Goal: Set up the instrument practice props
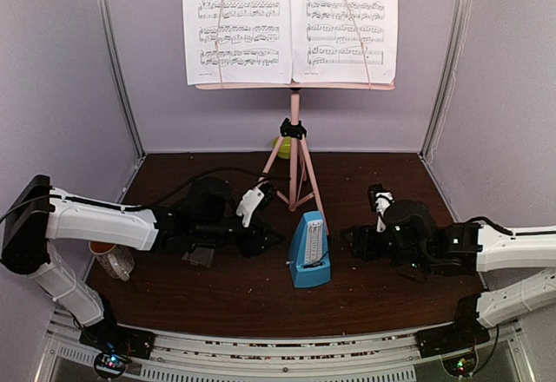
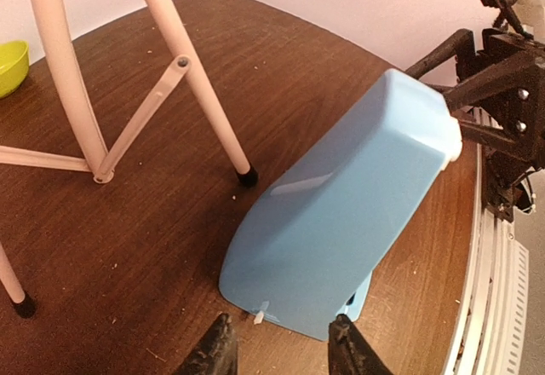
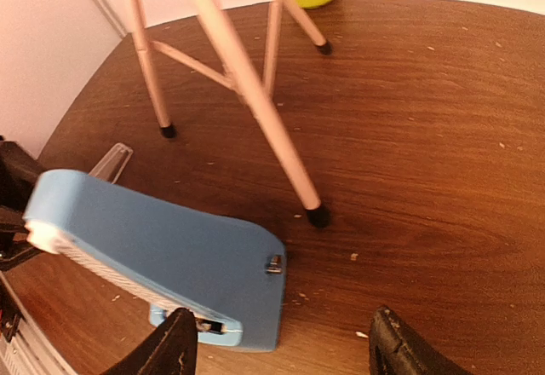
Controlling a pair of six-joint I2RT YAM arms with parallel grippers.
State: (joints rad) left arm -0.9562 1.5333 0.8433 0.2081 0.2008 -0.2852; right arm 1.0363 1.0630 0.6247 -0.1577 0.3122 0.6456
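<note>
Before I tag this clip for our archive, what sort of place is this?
Probably a robot test booth, not a music room: plain lilac panel walls box in a dark wood tabletop with a metal rail along its near edge, and a pink tripod music stand holds white sheet-music pages.

Blue metronome (image 1: 309, 252) upright before pink tripod stand (image 1: 295, 152) with two sheet-music pages (image 1: 239, 22)

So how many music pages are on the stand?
2. The left page and the right page sit side by side on the stand. Another could be hidden behind them.
</note>
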